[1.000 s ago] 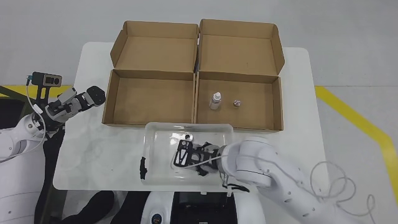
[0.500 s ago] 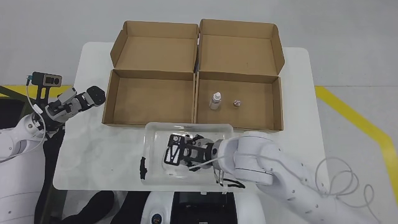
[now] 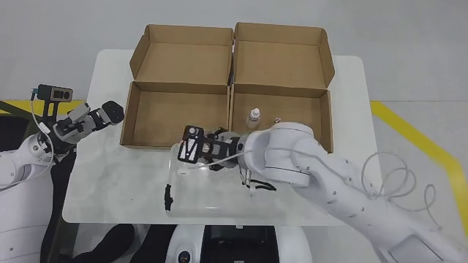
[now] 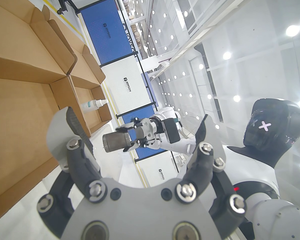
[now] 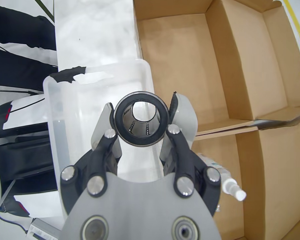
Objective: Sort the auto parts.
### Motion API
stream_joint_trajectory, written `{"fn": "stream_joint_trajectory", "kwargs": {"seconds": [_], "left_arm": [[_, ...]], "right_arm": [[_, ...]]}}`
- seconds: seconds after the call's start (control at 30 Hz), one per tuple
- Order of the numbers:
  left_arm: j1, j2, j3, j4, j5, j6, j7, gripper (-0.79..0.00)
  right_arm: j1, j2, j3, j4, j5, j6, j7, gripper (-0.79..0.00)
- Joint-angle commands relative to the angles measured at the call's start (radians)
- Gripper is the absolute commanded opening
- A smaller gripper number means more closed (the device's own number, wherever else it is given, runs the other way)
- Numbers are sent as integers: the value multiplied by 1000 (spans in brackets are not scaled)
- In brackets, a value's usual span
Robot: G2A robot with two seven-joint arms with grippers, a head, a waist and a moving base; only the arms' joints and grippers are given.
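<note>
A metal cylindrical bearing (image 5: 141, 118) with a black end ring is clamped between the fingers of my right gripper (image 5: 142, 104). That gripper (image 3: 189, 150) hangs over the far left corner of the clear plastic bin (image 3: 175, 183), just in front of the left cardboard box (image 3: 178, 117). The left wrist view shows the same bearing (image 4: 116, 141) held out sideways. My left gripper (image 3: 110, 112) stays off to the left of the boxes, open with nothing between its fingers (image 4: 73, 123).
The right cardboard box (image 3: 307, 128) holds a small spray bottle (image 3: 253, 117) and a little metal part (image 3: 278, 121). Both boxes have lids standing open at the back. Black tape (image 3: 168, 196) marks the bin's left rim. White table lies bare at the left.
My right gripper has risen from inside the bin and moved left and toward the boxes with the bearing in it. The left arm has not moved.
</note>
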Motion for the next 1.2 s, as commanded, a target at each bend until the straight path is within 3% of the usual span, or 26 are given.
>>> {"fn": "stream_joint_trajectory", "kwargs": {"seconds": [0.0,0.43,1.17], "left_arm": [[0,0,0,0,0,0,0,0],[0,0,0,0,0,0,0,0],[0,0,0,0,0,0,0,0]], "right_arm": [[40,-11,-7,38,10,-1,-10,-785],[222,-105,-119,326,41,7,-120,-785],[326,-249,-227,728,57,-25,-304,-785]]}}
